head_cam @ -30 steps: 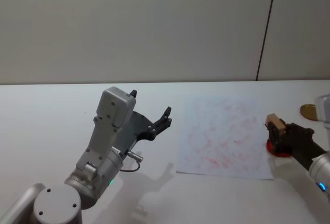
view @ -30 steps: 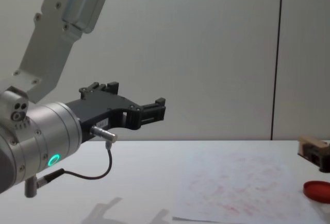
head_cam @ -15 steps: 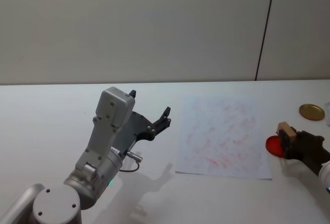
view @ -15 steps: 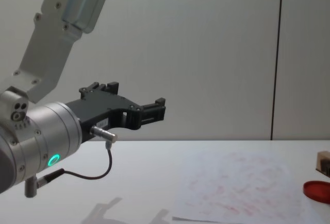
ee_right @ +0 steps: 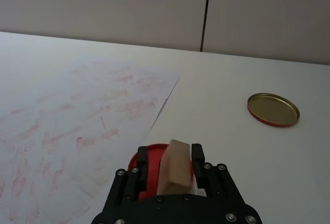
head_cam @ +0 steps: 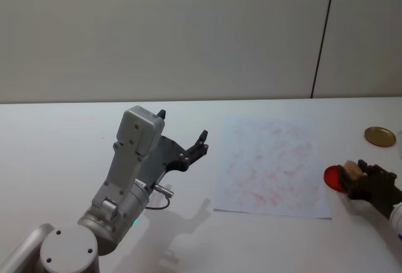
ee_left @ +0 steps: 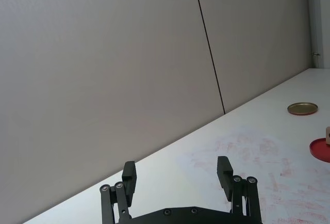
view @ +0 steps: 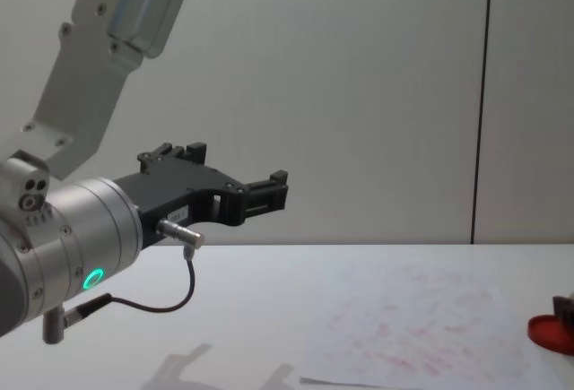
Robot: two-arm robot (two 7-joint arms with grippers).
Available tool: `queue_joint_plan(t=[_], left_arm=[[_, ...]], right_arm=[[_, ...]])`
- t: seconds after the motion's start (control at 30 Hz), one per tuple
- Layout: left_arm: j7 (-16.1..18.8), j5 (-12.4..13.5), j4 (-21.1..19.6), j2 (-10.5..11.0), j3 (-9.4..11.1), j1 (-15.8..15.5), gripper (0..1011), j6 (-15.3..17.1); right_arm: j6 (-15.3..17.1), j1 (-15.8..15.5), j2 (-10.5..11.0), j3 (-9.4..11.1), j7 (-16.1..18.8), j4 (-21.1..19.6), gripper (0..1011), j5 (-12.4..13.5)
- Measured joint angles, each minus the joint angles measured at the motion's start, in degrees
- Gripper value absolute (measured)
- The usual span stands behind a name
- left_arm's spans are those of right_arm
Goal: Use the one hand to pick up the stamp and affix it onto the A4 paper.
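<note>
Stamp [ee_right: 174,166] loose in opening right end effector [ee_right: 168,168] over red ink pad [head_cam: 331,177]; left end effector [ee_left: 178,175] released

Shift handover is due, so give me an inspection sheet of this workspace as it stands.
Surface: white table, bare apart from the items below.
Job's things: the stamp, a tan wood block, is between the right gripper's opening jaws over the red ink pad. The A4 paper, smudged with red marks, lies flat left of the pad.
Clutter: a gold round lid beyond the pad.
Grippers: right jaws opening around the stamp; left gripper raised off the table left of the paper, jaws open and empty.
Cables: a thin dark cable loops from the left wrist.
Surroundings: plain grey wall panels.
</note>
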Motion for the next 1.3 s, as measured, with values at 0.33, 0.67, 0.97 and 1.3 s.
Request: queue_joint_plan(t=[0.33,0.67,0.97,1.3], left_arm=[[0.0,0.0,0.0,0.0,0.0,0.0,993,0.0],[0.0,0.0,0.0,0.0,0.0,0.0,993,0.0],[0.0,0.0,0.0,0.0,0.0,0.0,993,0.0],[0.0,0.0,0.0,0.0,0.0,0.0,993,0.0]], right_arm=[[-0.4,0.0,-0.2,0.0,0.1,0.4,778,0.5],[-2.8,-0.6,-0.2,0.1,-0.5,-2.5,1003,1.2],[-4.6,-2.4,-0.6,-0.2,-2.7,-9.0,1003,1.6],[-5.4,-4.7,-1.5,-1.3,-5.4,-16.1,1003,1.4]])
